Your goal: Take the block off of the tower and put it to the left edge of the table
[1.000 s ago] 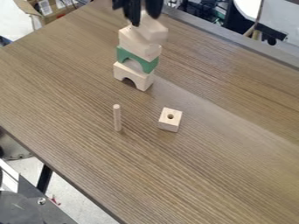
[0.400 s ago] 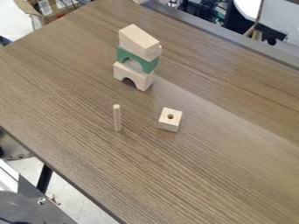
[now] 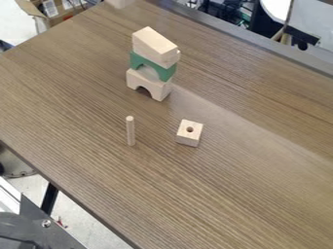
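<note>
Likely at the carrying step: pale block [image 3: 120, 3] at the view's top edge, apart from the tower [image 3: 155, 43]. Cannot tell the state of the pincer. Next, bring to the left edge of the worktop [image 3: 71, 92], lower gently, release. Smooth wood, 1 green arch [image 3: 136, 60], 1 round peg [image 3: 131, 132], 1 drilled chunk [image 3: 187, 140], streaky brown grain.

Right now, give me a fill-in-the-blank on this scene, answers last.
1. At the foot of the block tower, the pale wooden arch supports a ____ arch.
2. The small, pale wooden block has a round ____ in its top.
3. The thin, round wooden peg stands to the camera's ____ of that block.

Missing: green; hole; left.
</note>
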`<state>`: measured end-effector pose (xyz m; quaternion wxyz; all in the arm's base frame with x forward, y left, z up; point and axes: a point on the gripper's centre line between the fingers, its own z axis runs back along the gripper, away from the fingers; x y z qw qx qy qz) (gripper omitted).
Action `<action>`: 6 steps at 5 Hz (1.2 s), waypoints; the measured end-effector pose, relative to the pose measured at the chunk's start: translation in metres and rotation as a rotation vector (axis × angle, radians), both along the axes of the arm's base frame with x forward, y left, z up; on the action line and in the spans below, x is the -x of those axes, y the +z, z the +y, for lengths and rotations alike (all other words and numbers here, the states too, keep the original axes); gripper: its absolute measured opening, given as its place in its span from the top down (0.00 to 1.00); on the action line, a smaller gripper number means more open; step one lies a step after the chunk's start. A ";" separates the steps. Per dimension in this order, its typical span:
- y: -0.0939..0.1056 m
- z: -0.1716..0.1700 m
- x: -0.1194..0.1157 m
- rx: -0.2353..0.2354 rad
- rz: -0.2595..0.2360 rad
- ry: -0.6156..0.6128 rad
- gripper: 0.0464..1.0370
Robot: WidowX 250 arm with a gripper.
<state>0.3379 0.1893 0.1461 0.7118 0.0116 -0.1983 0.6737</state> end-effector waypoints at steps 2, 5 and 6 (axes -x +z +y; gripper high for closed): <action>-0.044 0.041 0.023 0.028 0.115 0.073 0.56; -0.083 0.078 0.056 0.071 0.180 0.096 0.56; -0.094 0.081 0.065 0.099 0.167 0.087 0.56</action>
